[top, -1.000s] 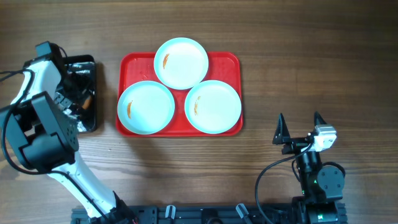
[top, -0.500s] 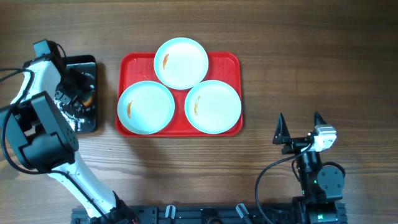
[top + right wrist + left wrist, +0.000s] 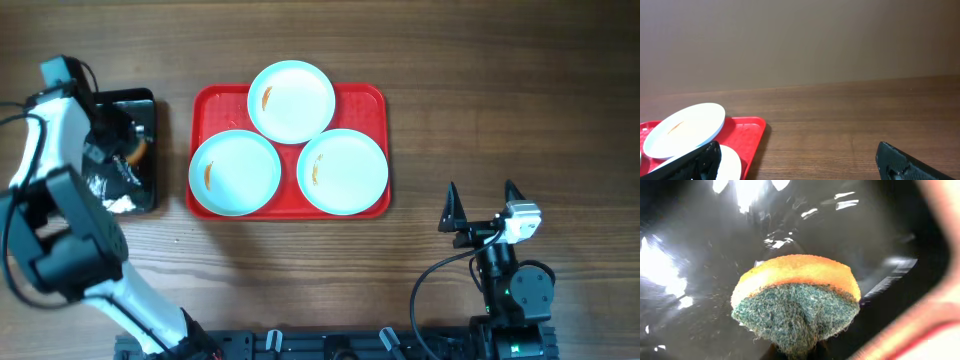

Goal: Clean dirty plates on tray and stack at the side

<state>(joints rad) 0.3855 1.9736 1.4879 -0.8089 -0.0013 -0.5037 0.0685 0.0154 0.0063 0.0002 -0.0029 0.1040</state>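
A: Where were the plates (image 3: 235, 172)?
B: All 3 on the red tray (image 3: 215, 100), mid-table (image 3: 480, 80). Two sat just beside each other along the near edge. The 3rd, the far plate (image 3: 291, 101), seemed to lie w/ its edge over both and overhung the tray's far rim. From the R wrist cam it looked tilted.
A: Dirty?
B: Each had a small orange smear (image 3: 266, 97) toward its L side.
A: L gripper (image 3: 125, 140)?
B: Over the black tray (image 3: 145, 195), which lay just L of the red one, not touching it. Jaws were pressed together on a sponge (image 3: 796, 300): orange layer on top, green scrub layer below, pinched in at the bottom. The fingers were mostly hidden under it. The black tray was glossy, lots of glare.
A: Was the sponge touching the black tray?
B: Couldn't tell.
A: R gripper (image 3: 482, 190)?
B: Jaws spread wide, nothing btw them. It sat over bare table near the front edge, R of the red tray and well apart from it. Its cam caught only the tray's corner and part of the plates.
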